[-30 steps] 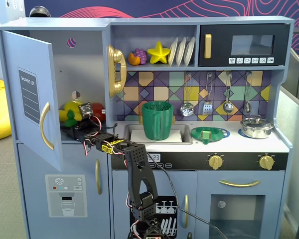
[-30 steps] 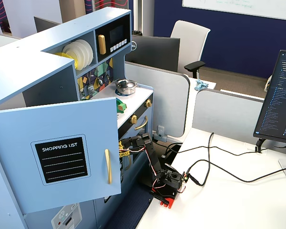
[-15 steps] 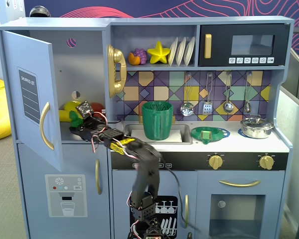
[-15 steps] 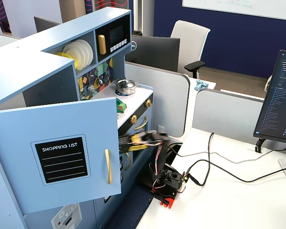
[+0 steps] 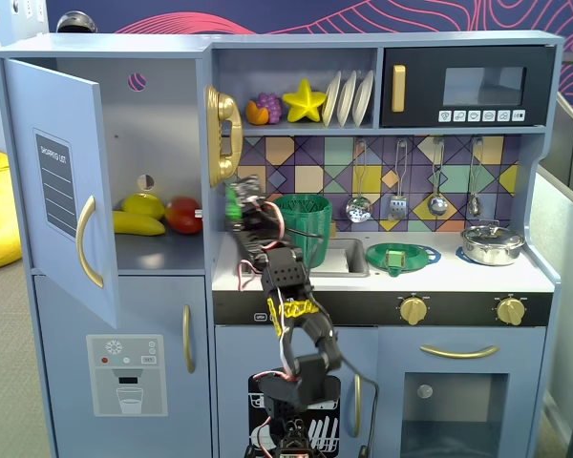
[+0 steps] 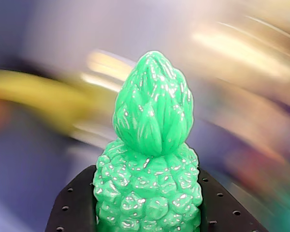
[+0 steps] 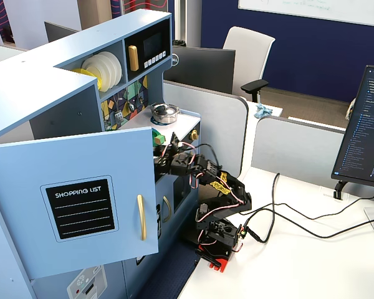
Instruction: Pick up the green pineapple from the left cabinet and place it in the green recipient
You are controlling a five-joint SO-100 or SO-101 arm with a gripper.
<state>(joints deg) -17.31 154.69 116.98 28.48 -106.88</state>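
Note:
My gripper [image 5: 241,208] is shut on the green pineapple [image 5: 233,199] and holds it in the air just right of the left cabinet [image 5: 162,124], in front of the gold phone. In the wrist view the pineapple [image 6: 152,145] stands upright, leafy top up, between the two black fingers [image 6: 75,205], and the background is motion-blurred. The cabinet door [image 5: 53,181] stands open; it fills the foreground in a fixed view [image 7: 75,199]. The green recipient [image 5: 303,218] stands in the sink, just right of the gripper.
A banana [image 5: 138,224], a lemon [image 5: 143,203] and a red fruit [image 5: 183,215] lie on the cabinet shelf. A flat green strainer dish [image 5: 402,256] and a steel pot [image 5: 492,243] sit on the counter. Utensils hang on the back wall.

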